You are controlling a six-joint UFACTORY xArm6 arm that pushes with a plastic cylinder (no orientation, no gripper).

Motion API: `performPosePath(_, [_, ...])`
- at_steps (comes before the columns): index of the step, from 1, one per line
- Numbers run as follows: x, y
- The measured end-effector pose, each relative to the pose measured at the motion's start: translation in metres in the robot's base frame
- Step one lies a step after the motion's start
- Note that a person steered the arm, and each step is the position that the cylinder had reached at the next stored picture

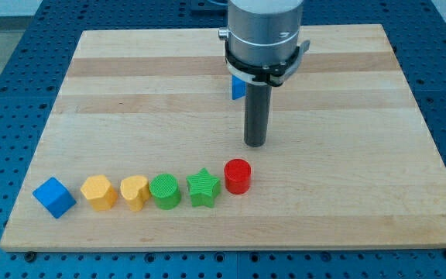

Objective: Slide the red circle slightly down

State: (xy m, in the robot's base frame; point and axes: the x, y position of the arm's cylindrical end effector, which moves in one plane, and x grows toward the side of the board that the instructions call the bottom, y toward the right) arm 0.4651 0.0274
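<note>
The red circle (238, 175) stands at the right end of a row of blocks near the view's bottom. My tip (255, 143) is on the board just above it and a little to its right, with a small gap between them. To the red circle's left lie a green star (204, 187), a green circle (165, 191), a yellow heart (135, 191), a yellow hexagon-like block (99, 191) and a blue cube (54, 197).
Another blue block (238, 87) is partly hidden behind the rod near the view's top. The wooden board (362, 155) lies on a blue perforated table. The arm's grey body hangs over the board's top middle.
</note>
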Motion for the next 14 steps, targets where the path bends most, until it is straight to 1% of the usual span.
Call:
performPosePath(3, [0.022,-0.04])
performPosePath(5, [0.039,-0.054])
performPosePath(8, [0.045,-0.052])
performPosePath(13, [0.045,-0.023])
performPosePath(14, [0.04,-0.021])
